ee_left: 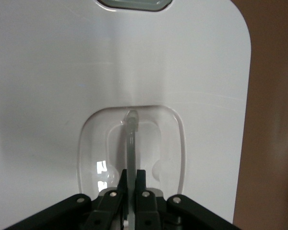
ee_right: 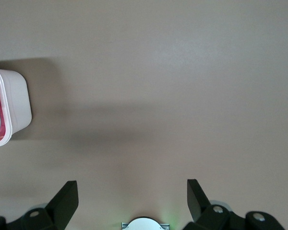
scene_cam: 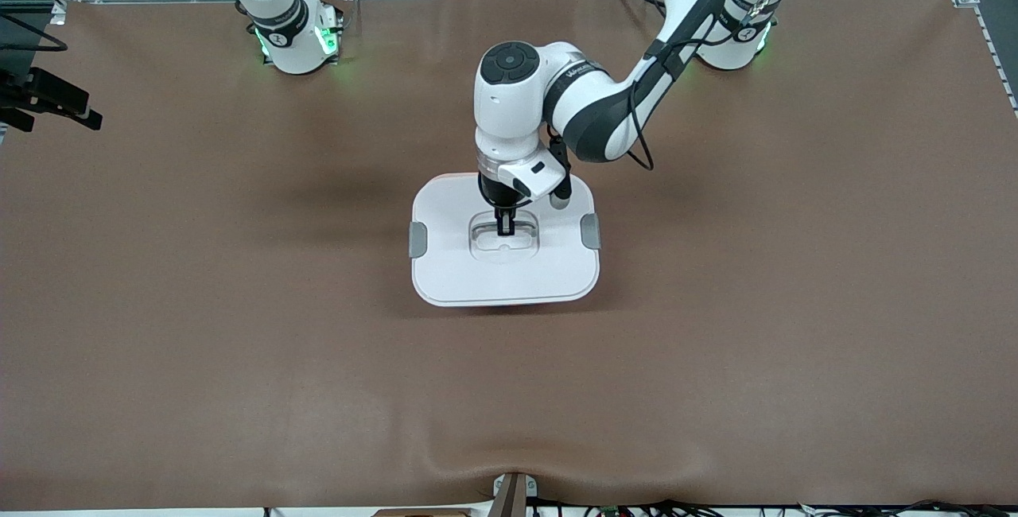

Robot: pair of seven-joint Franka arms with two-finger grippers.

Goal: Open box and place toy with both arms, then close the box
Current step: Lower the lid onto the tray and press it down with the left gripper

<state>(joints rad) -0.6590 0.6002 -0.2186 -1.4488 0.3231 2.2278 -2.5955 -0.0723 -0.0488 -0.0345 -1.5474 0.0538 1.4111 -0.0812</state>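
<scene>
Progress: early or late, cannot tell | box [scene_cam: 504,274] mid-desk, lid on | left pincer [scene_cam: 505,224] shut on lid's centre handle [ee_left: 131,143] | right pincer [ee_right: 132,201] wide open, empty, waiting | toy unseen.

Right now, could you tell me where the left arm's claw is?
In the front view, the left claw is at mid-table, shut on the clear recessed handle in the centre of the white plastic lid.

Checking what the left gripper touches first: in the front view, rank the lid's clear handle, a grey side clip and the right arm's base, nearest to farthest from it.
1. Clear handle, clamped in the left gripper at lid centre.
2. Grey side clip, at the lid's edge.
3. Right arm's base, by the table's edge.
</scene>
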